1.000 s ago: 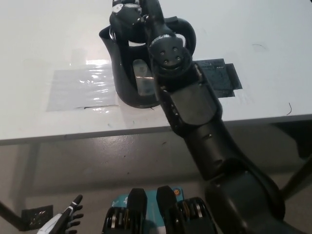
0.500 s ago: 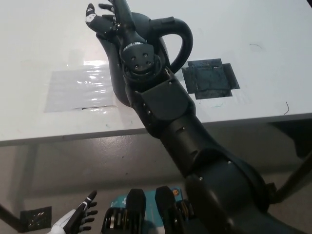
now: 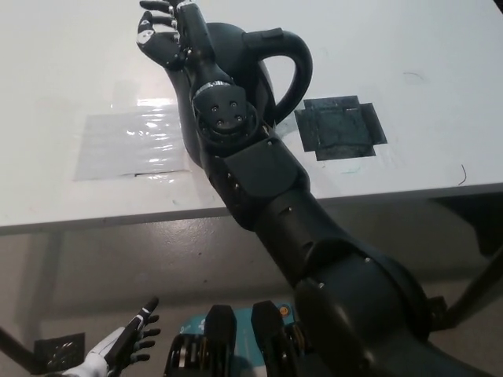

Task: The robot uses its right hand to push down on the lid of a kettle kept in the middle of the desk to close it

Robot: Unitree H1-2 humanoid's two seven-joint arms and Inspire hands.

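Observation:
A black kettle (image 3: 259, 71) stands in the middle of the white desk (image 3: 63, 78), its looped handle (image 3: 295, 59) pointing right. My black right arm stretches across it and covers most of its body and top, so the lid is hidden. My right hand (image 3: 161, 35) is at the kettle's upper left, by the spout side, fingers spread and holding nothing. Whether it touches the kettle I cannot tell. My white left hand (image 3: 126, 349) rests low at the bottom left, below the desk edge, fingers apart.
A clear plastic sheet (image 3: 130, 145) lies on the desk left of the kettle. A dark square patch (image 3: 339, 127) lies to its right. The desk's front edge (image 3: 118, 218) runs across the middle of the picture, with floor below.
My right arm has swung left over the kettle, the hand going from above the kettle's top to its upper left. My left hand has risen slightly and drifted right.

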